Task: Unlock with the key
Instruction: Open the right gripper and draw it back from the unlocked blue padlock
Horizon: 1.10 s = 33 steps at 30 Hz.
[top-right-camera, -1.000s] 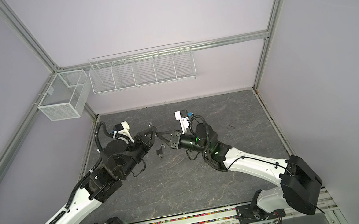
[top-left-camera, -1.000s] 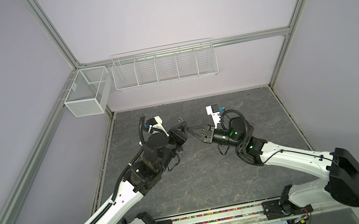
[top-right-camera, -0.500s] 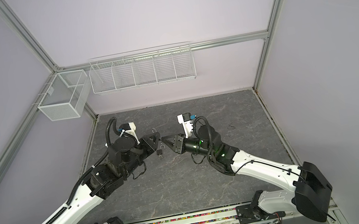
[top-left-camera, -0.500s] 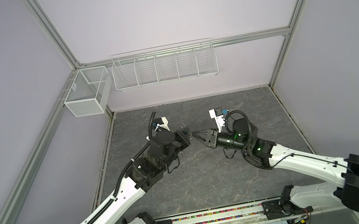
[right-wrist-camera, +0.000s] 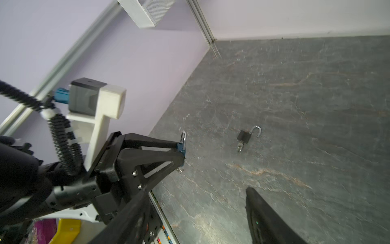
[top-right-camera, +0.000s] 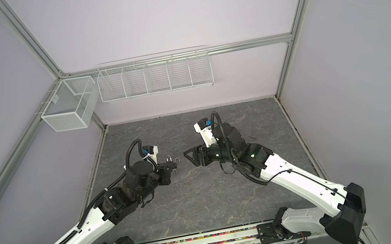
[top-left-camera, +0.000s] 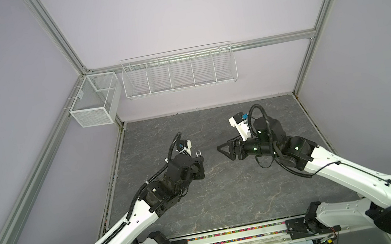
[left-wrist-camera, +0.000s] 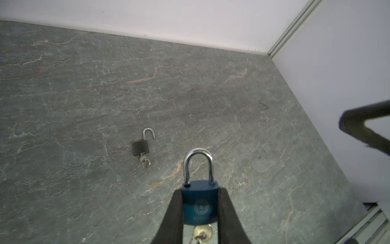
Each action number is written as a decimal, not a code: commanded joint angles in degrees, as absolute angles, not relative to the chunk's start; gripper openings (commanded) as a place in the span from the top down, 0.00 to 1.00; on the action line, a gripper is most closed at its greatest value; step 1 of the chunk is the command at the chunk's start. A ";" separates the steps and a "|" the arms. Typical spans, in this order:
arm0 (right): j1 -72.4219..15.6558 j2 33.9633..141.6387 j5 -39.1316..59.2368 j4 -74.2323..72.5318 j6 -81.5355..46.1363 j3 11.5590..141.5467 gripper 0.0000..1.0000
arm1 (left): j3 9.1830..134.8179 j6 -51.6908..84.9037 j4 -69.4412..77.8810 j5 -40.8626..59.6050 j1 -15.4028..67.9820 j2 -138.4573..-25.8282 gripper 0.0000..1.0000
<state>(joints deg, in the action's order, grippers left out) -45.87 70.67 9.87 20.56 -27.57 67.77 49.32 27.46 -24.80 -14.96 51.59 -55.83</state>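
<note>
Left wrist view: left gripper pinches the rigid, slick blue metal padlock; the spread right gripper should probably grab the little brass key underneath.

Grey marbled tabletop enclosed by lilac walls, white wire rack hung on the back rail, white mesh basket mounted near the left corner.

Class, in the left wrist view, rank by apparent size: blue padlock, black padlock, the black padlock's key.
1. blue padlock, largest, but nearest the camera, so true size unsure.
2. black padlock.
3. key.
</note>
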 commanded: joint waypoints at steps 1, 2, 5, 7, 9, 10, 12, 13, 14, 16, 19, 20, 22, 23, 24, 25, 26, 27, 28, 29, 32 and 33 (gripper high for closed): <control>-45.71 73.82 12.25 29.71 -22.32 70.76 0.23 | 47.62 19.01 -19.03 -14.31 54.12 -55.58 1.00; -45.71 74.95 12.85 30.74 -21.62 71.81 0.23 | 47.01 17.80 -17.95 -15.46 55.43 -56.00 1.00; -45.58 77.62 11.84 32.40 -20.10 73.81 0.21 | 45.33 16.47 -14.97 -16.38 57.09 -57.54 1.00; -45.62 79.41 10.85 33.79 -19.14 75.63 0.20 | 44.43 16.23 -12.66 -14.74 57.15 -58.40 1.00; -45.69 81.32 11.94 35.38 -17.99 78.01 0.19 | 44.25 15.46 -11.23 -13.37 57.60 -59.28 1.00; -45.66 82.21 12.08 35.81 -17.53 78.71 0.19 | 44.33 15.11 -10.91 -13.84 57.93 -59.72 1.00; -45.66 83.29 9.73 37.04 -17.29 79.57 0.19 | 43.98 15.20 -10.25 -15.25 58.11 -60.03 1.00; -45.56 83.65 8.78 37.35 -17.29 79.65 0.18 | 43.63 15.03 -9.65 -15.38 58.10 -59.81 1.00; -45.45 84.29 8.39 37.59 -17.26 80.00 0.17 | 43.28 14.90 -9.17 -15.27 58.11 -59.72 1.00; -45.28 85.51 8.70 38.44 -17.30 81.30 0.17 | 42.76 14.93 -8.29 -14.97 58.12 -59.60 1.00; -45.19 86.84 7.56 39.67 -17.79 82.79 0.16 | 42.72 14.61 -8.02 -13.42 58.18 -59.59 1.00; -45.10 86.95 7.14 39.41 -17.87 82.81 0.16 | 42.65 14.50 -8.00 -13.40 58.18 -59.44 1.00; -45.13 87.65 6.36 39.72 -17.77 83.47 0.15 | 42.36 14.15 -7.82 -13.64 58.18 -59.20 1.00; -45.00 88.35 5.77 40.67 -17.63 84.23 0.15 | 42.28 13.94 -7.82 -13.71 58.19 -59.01 1.00; -44.99 89.09 5.48 41.46 -17.39 84.82 0.15 | 42.28 13.93 -7.79 -13.58 58.19 -58.91 1.00; -44.88 89.65 5.20 42.10 -17.32 85.37 0.15 | 42.11 13.75 -7.74 -13.60 58.18 -58.70 1.00; -44.81 89.99 4.98 42.16 -17.23 85.44 0.15 | 41.86 13.72 -7.52 -13.45 58.23 -58.45 1.00; -44.75 90.21 4.90 42.11 -17.19 85.52 0.15 | 41.60 13.62 -7.24 -13.36 58.18 -58.23 1.00; -44.76 90.50 4.80 42.40 -17.20 85.96 0.15 | 41.25 13.62 -7.04 -13.65 58.18 -57.93 1.00; -44.80 90.82 4.31 42.91 -17.16 86.28 0.15 | 40.90 13.41 -6.87 -13.63 58.18 -57.60 1.00; -44.82 91.85 3.44 43.91 -16.76 86.97 0.14 | 40.35 12.55 -6.86 -12.72 58.18 -57.00 1.00; -44.65 92.47 3.41 44.65 -16.51 87.49 0.14 | 40.21 12.36 -6.86 -12.52 58.18 -56.82 1.00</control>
<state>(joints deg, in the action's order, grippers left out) -45.08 91.18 4.91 41.95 -18.20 85.80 40.80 14.26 -8.69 -13.39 57.93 -58.04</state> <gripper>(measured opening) 0.857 0.206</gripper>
